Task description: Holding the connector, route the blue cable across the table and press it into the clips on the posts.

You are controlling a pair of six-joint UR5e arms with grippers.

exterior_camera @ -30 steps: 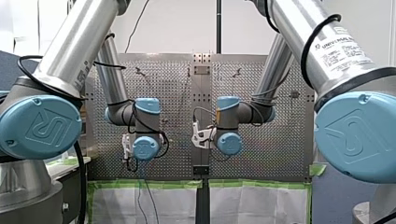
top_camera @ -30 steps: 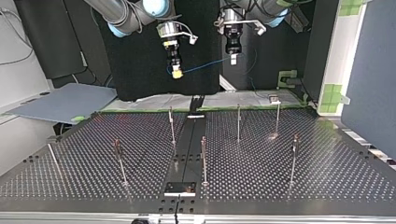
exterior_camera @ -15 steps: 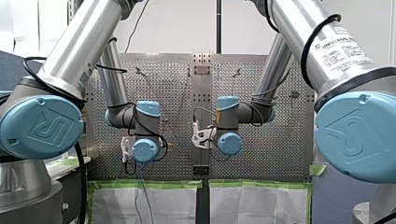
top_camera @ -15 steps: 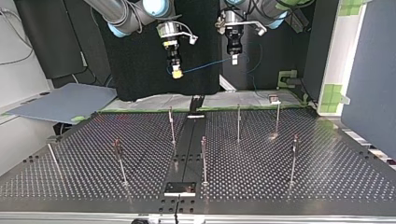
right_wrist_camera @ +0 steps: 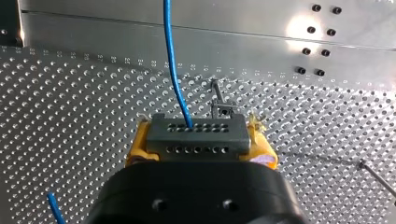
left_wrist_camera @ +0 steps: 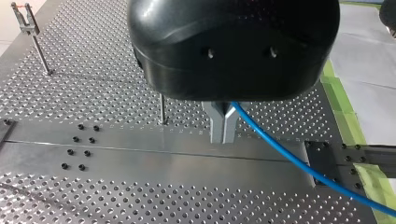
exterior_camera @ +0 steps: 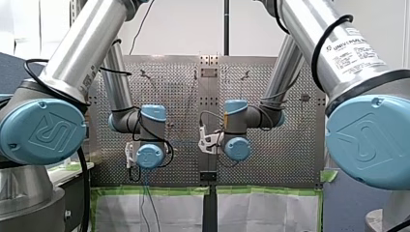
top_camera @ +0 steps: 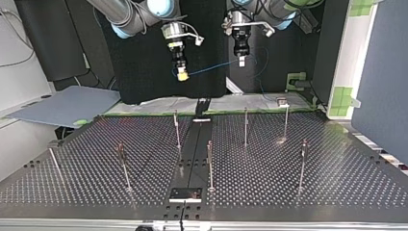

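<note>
Item list, top view, near edge to far.

1. Perforated table [top_camera: 288, 192]: metal, with a plain centre strip [top_camera: 195, 144] running away from the camera and a small plate [top_camera: 185, 194] at its near end.
2. Posts: thin upright rods carrying clips at their tops. Near row [top_camera: 124, 168], [top_camera: 210, 163], [top_camera: 302, 163]; far row [top_camera: 177, 127], [top_camera: 246, 126], [top_camera: 286, 120]. All stand nearer the camera than the cable's span between the grippers.
3. Right gripper [top_camera: 182, 74]: in the air well above the posts, at the view's left. Its yellow pads [right_wrist_camera: 140, 144] are clamped on the connector [right_wrist_camera: 195, 135], a dark block with two rows of holes, long axis crosswise between the pads, holed face turned up toward the wrist camera. One clipped post [right_wrist_camera: 219, 100] shows below, just ahead of it.
4. Blue cable [top_camera: 211, 67]: leaves the connector's upper hole row, spans taut across the view and rises slightly toward the right.
5. Left gripper [top_camera: 241, 61]: metal fingers [left_wrist_camera: 223, 123] closed together, pinching the cable, which trails off to one side; a bare post [left_wrist_camera: 161, 109] stands beneath, beside them.
</note>
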